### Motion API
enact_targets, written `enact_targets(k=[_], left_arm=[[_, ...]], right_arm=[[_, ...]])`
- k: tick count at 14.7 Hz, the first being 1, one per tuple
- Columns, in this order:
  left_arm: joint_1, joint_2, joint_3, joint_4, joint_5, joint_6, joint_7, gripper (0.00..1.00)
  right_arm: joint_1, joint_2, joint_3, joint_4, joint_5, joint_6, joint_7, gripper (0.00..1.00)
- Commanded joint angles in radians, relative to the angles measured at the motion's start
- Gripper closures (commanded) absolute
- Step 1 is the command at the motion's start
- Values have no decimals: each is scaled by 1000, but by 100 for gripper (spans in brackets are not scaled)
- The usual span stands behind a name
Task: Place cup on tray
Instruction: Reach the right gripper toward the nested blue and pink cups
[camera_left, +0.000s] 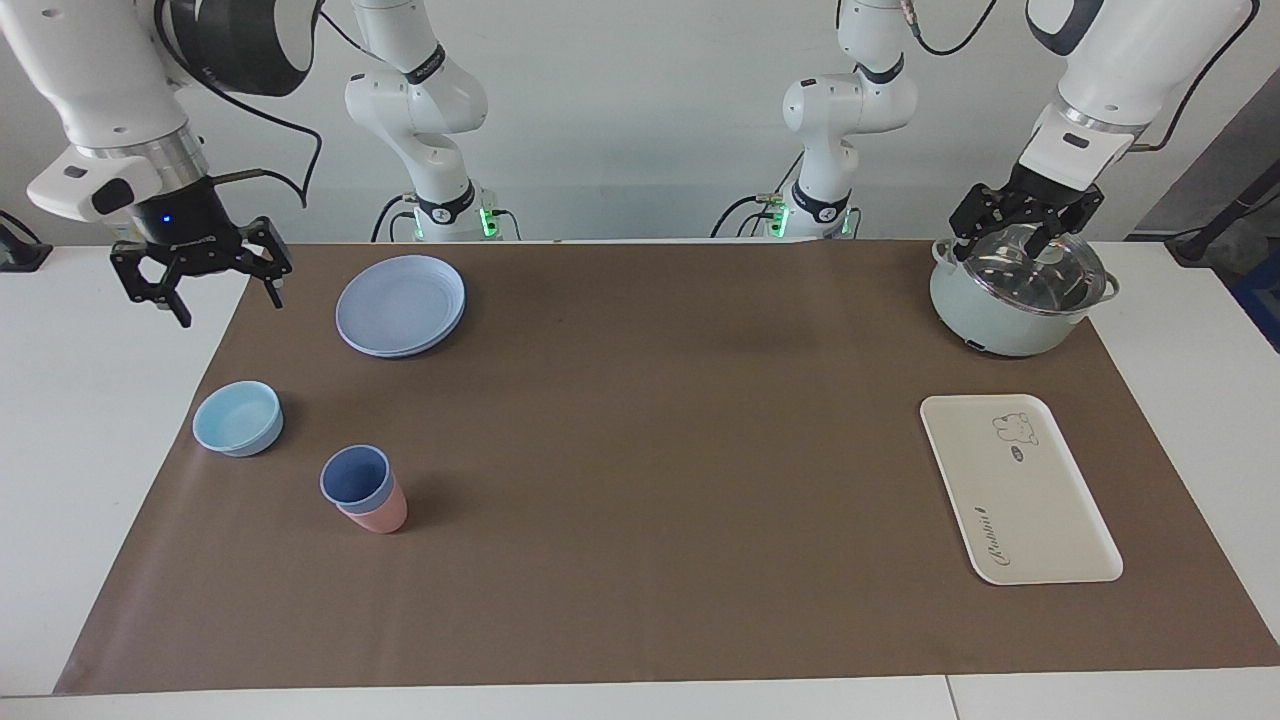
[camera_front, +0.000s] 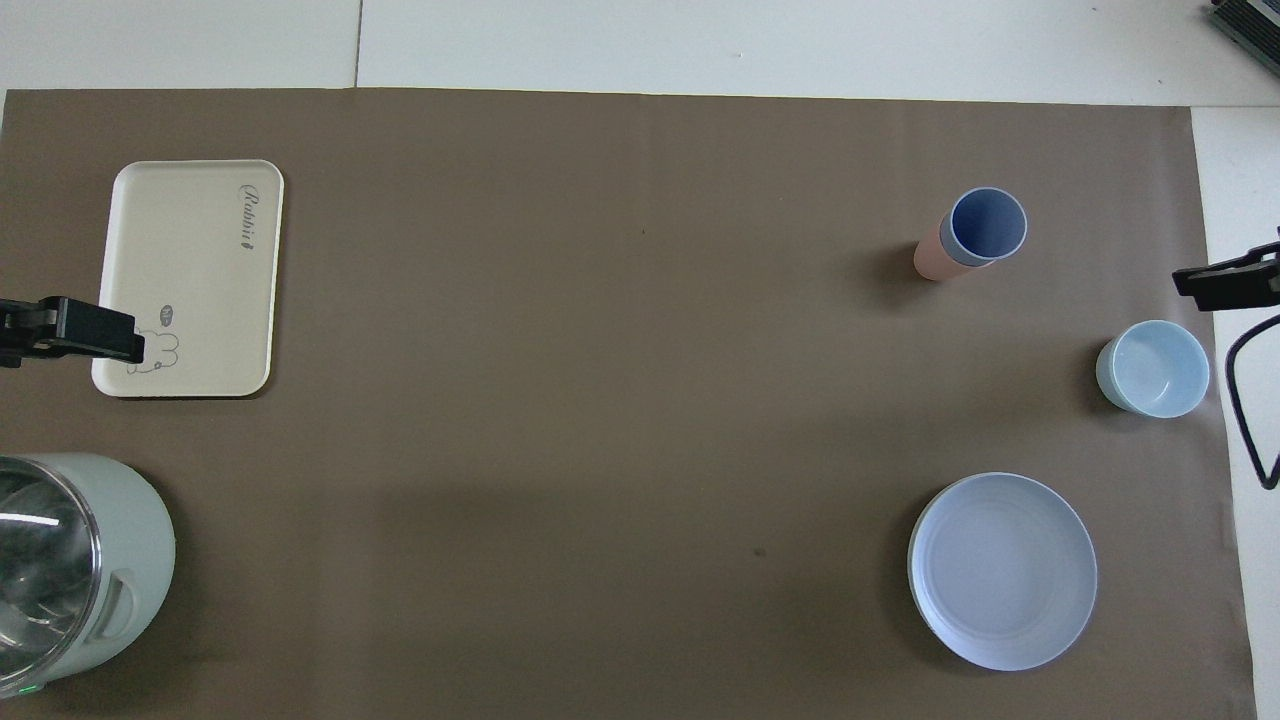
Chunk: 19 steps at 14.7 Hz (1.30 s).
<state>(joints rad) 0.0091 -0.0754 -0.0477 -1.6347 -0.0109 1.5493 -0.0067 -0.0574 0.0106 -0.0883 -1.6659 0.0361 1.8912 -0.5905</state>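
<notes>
While neither arm has touched anything yet, the cup (camera_left: 356, 477) stands upright, nested inside a pink cup (camera_left: 378, 512), toward the right arm's end of the table; the right gripper (camera_left: 203, 277) hangs in the air with its fingers spread apart and nothing between them, over the table's edge at that same end; from it the cup lies farther out from the robots and somewhat in toward the table's middle, past a light-blue bowl (camera_left: 238, 417) that sits between the two; a stack of round blue plates (camera_left: 401, 304) lies beside the gripper's spot, toward the middle. The tray (camera_left: 1019, 487) lies well apart, at the left arm's end, its long side running away from the robots; the left gripper (camera_left: 1026, 228) hovers fingers apart high over the tray's end nearest a pale green pot (camera_left: 1010, 318). By my reading the right arm is far the nearer to the cup; lifting only the blue one from its pink holder is the delicate part.
</notes>
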Motion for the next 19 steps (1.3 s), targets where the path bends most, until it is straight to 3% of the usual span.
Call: enact_targets(k=[1,3,13,19], left_arm=[[12,-24,-4,-23,6,0,8,0],[12,-24,-6,-23,6,0,8,0],[12,-24,-6,-23,6,0,8,0],[12,-24,-6,-23,6,0,8,0]], right_arm=[[-56,49,9,-6,103,68,-193,0],[-96,86,9,-8,169,95,-326,0],[-176,396,10,-15,793,226,-1050,0],[-199,485,12,-58,1054,189,-1244,0]])
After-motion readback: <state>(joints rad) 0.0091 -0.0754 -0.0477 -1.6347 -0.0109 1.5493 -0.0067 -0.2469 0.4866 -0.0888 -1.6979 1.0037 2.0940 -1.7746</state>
